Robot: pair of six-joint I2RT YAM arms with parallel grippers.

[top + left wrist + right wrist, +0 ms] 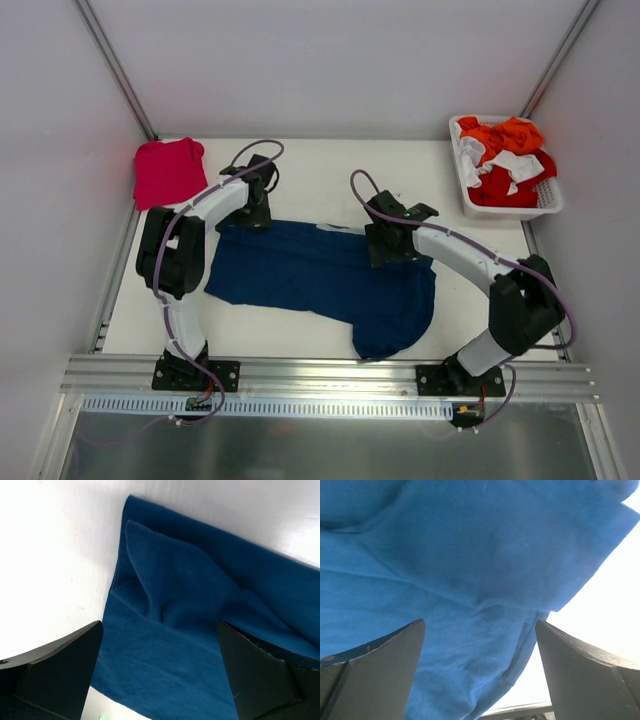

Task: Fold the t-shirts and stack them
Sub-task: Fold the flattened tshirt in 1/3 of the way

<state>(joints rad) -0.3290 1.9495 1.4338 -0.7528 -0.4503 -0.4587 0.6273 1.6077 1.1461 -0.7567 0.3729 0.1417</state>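
Note:
A dark navy blue t-shirt [320, 275] lies spread and partly folded across the middle of the white table. A pinkish-red t-shirt [168, 171] sits folded at the far left corner. My left gripper [252, 212] hangs over the navy shirt's far left edge, open, with blue cloth [165, 645] below its fingers and nothing held. Over the shirt's far right part my right gripper [390, 245] is open too, and only a blue fold and hem [480, 630] show beneath it.
A white basket [470, 205] holding orange, red and white cloths stands at the far right corner. White walls close in the table on three sides. A metal rail [320, 375] runs along the near edge by the arm bases.

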